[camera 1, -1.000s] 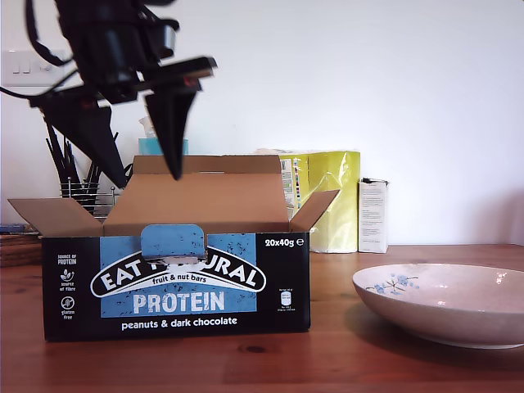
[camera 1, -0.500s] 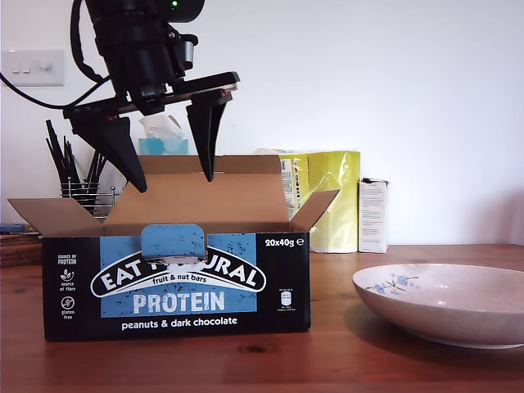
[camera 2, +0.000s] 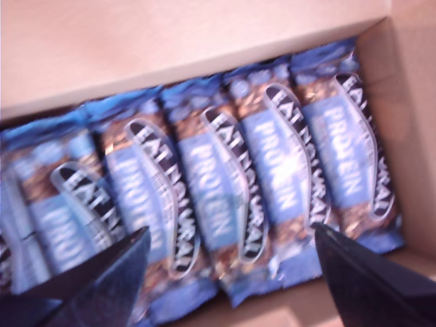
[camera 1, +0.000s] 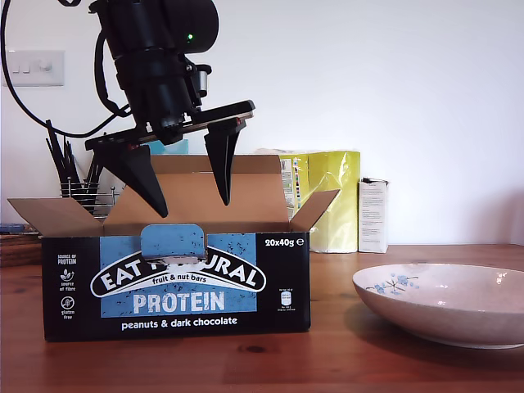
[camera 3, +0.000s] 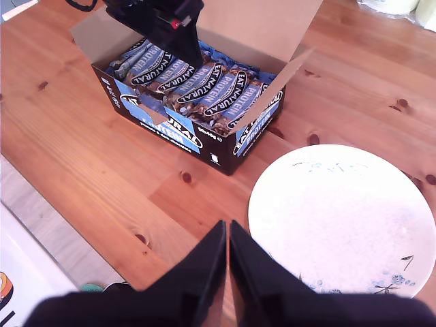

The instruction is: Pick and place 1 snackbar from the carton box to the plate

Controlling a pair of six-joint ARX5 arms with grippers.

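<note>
The carton box [camera 1: 176, 282] stands open at the exterior view's left, black and blue with brown flaps. Several snackbars [camera 2: 218, 184] lie side by side inside it, and the second wrist view shows the same row of snackbars [camera 3: 204, 85] from high above. My first gripper [camera 1: 195, 209] hangs open over the box mouth, its fingertips [camera 2: 129, 262] just above the bars and straddling about three of them. My second gripper [camera 3: 227, 228] is shut on nothing, well above the table between the box [camera 3: 191, 129] and the plate [camera 3: 340, 218]. The plate [camera 1: 446, 303] sits at the exterior view's right.
Behind the box stand a yellow-green packet [camera 1: 327, 201], a narrow white carton [camera 1: 373, 215] and a wire rack of black sticks [camera 1: 78, 184]. Bare wooden tabletop [camera 1: 332, 327] separates box and plate. A light switch [camera 1: 33, 67] is on the wall.
My first gripper has come down and toward the exterior view's right, staying open. Its fingertips now reach the level of the box's raised flaps.
</note>
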